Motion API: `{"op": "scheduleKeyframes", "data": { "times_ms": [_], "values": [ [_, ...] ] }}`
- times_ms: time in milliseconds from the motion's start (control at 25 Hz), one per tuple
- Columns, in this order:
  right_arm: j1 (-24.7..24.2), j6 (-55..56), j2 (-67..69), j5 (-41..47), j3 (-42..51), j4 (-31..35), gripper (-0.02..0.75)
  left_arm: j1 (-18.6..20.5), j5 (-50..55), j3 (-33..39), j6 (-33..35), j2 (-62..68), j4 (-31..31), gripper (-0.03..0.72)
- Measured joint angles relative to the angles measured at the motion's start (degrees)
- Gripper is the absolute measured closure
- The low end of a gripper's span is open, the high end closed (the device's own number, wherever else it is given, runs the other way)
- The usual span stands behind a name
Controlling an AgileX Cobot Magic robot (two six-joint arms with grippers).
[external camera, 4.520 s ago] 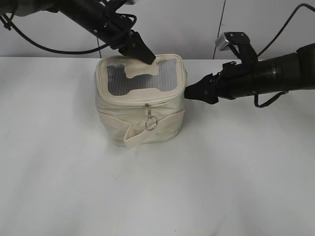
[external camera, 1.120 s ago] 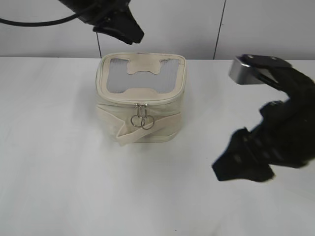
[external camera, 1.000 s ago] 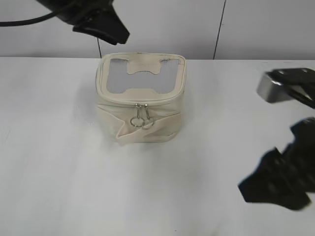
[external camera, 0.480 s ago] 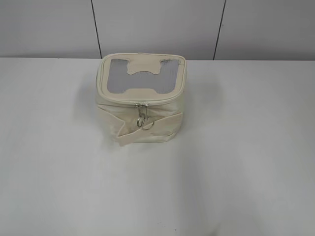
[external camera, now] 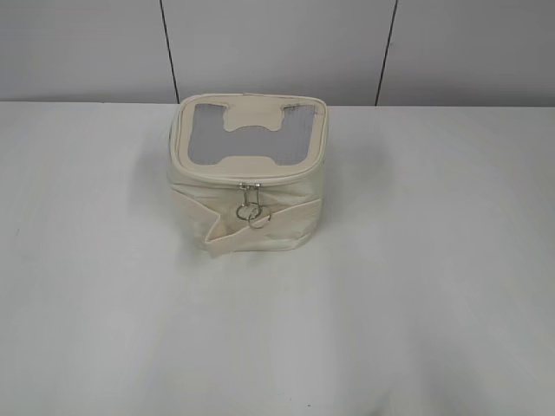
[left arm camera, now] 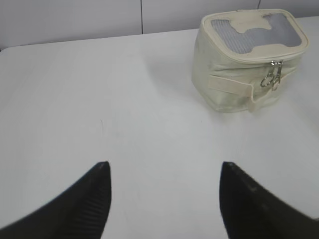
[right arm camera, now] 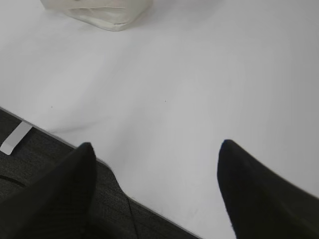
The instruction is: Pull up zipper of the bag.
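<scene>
The cream bag (external camera: 247, 217) stands upright on the white table, its grey window and bone-shaped patch facing up. The zipper (external camera: 247, 181) runs round the top rim, and two silver ring pulls (external camera: 251, 211) hang side by side at the front middle. The bag also shows in the left wrist view (left arm camera: 234, 84), with the pulls (left arm camera: 272, 79) at its right, and its bottom edge in the right wrist view (right arm camera: 99, 15). Both arms are out of the exterior view. My left gripper (left arm camera: 164, 167) is open and empty, far from the bag. My right gripper (right arm camera: 157, 147) is open and empty over the table's edge.
The white table (external camera: 416, 286) bears only the bag. A grey panelled wall (external camera: 277, 43) stands behind it. The right wrist view shows the table's front edge (right arm camera: 65, 137), dark floor below and a white tape strip (right arm camera: 15, 138).
Both arms have left the bag and gone out of the exterior view. The second ring pull now hangs beside the first at the front. The bag has kept its place.
</scene>
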Motion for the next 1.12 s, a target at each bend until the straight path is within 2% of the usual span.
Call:
{"op": "scheduleKeyframes", "data": {
  "times_ms": [440, 920, 1040, 1120],
  "values": [
    [0.0, 1.9, -0.8, 0.0, 0.3, -0.6, 0.164, 1.0, -2.3, 1.3, -0.5, -0.2, 0.0, 0.22],
    [-0.1, 3.0, -1.0, 0.0, 0.3, 0.0, 0.181, 1.0, -2.3, 1.3, -0.6, -0.2, 0.0, 0.23],
    [-4.7, 3.0, -3.4, 0.0, 0.3, 0.0, 0.181, 3.2, -2.3, 1.3, -0.6, -0.2, 0.0, 0.23],
    [-11.7, 3.0, -5.3, 0.0, 0.3, 0.1, 0.181, 6.6, -2.3, 1.4, -0.6, -0.2, 0.0, 0.23]
  ]
}}
